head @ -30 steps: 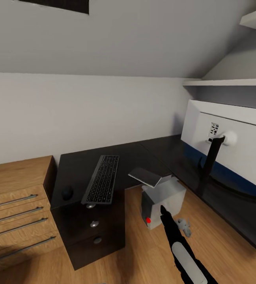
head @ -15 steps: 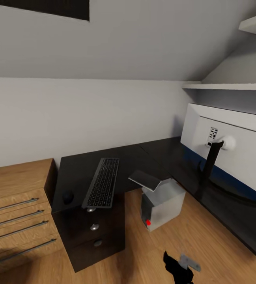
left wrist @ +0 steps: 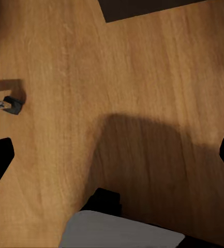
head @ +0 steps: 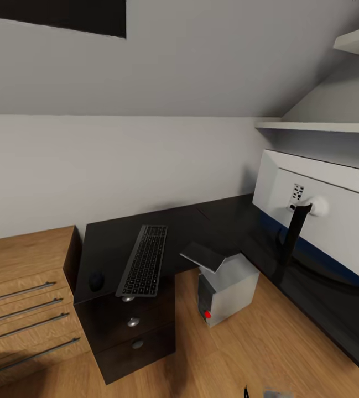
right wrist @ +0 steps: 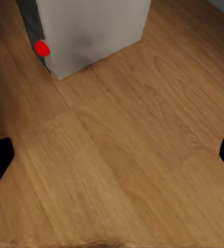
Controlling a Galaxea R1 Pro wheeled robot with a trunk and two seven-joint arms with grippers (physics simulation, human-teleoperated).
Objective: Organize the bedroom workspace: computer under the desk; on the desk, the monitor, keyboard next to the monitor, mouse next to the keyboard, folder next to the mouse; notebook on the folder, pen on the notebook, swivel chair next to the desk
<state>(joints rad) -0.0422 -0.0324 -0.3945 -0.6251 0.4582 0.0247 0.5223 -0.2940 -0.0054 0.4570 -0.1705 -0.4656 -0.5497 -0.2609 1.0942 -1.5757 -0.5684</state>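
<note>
- The long grey keyboard with dark keys [head: 143,260] and small black mouse [head: 95,281] lie near the black tabletop's [head: 201,221] front edge.
- The grey box computer [head: 229,290] stands on the wood floor [head: 256,354].
- Both tools' fingers are spread wide, holding nothing.

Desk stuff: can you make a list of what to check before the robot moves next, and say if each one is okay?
1. Keyboard on the desk: ok.
2. Mouse beside the keyboard: ok.
3. Monitor standing on the desk: ok.
4. Computer under the desk: not ok; it stands on the floor in the desk's inner corner, partly sticking out from under the top.
5. Folder, notebook and pen stacked by the mouse: not ok, nothing lies there.
6. Right gripper holding nothing: ok; its fingertips sit wide apart over bare floor.
</note>
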